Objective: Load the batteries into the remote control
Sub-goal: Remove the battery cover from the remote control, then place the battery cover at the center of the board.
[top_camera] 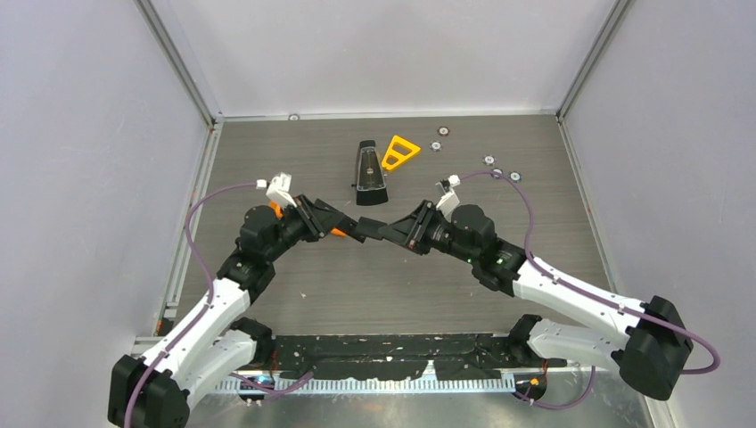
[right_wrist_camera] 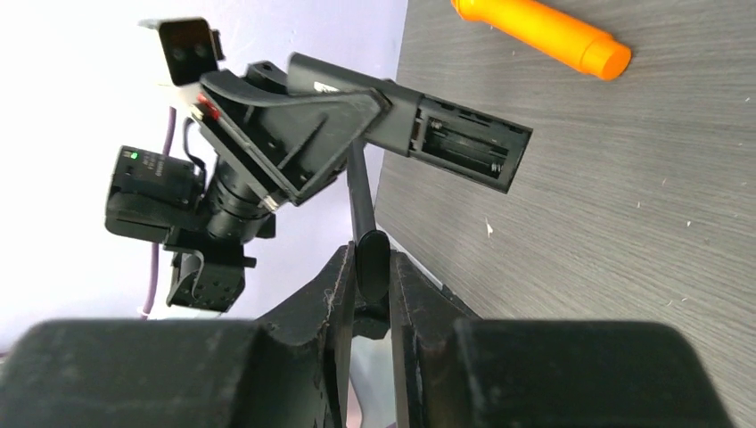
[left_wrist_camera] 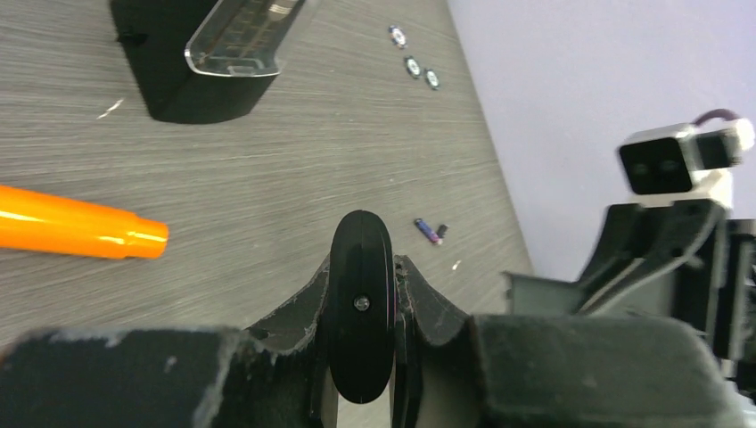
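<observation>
From the left wrist alone, a battery (left_wrist_camera: 427, 229) shows.

batteries (left_wrist_camera: 429, 230) small but countable; orange tube (left_wrist_camera: 80, 230) cut off left.

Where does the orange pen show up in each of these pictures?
Top: pen mostly hidden under the left hand, only orange bits showing.
Left wrist: pen at the left edge, mid-height.
Right wrist: pen along the top, right of centre.
Landmark: the left hand, near the pen in all three views.
</observation>
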You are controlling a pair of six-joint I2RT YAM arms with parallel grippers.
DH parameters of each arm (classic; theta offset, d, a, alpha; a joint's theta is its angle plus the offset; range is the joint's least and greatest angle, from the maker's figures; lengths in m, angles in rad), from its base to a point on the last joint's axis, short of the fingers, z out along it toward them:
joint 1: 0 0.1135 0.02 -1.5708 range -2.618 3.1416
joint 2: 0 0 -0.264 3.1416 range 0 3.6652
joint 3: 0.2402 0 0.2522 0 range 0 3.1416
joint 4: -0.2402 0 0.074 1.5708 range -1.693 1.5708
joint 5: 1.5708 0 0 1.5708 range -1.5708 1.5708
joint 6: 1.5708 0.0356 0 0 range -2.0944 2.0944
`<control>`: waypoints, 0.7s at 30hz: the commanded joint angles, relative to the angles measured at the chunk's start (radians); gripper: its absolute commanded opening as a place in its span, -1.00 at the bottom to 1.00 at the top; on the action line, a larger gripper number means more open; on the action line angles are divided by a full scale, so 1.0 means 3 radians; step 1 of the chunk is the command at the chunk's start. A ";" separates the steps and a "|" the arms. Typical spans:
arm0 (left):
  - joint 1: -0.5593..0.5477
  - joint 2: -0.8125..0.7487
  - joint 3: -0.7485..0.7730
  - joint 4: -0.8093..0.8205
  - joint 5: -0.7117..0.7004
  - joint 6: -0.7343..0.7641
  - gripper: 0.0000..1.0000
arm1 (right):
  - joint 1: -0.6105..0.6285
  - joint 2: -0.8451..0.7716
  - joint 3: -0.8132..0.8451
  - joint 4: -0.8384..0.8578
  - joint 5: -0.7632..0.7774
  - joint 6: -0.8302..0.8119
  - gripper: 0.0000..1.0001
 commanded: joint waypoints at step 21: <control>0.0009 -0.0268 0.0028 -0.0172 0.0703 0.0921 -1.00 | -0.0461 0.0614 -0.0473 -0.0727 0.1143 -0.0244 -0.66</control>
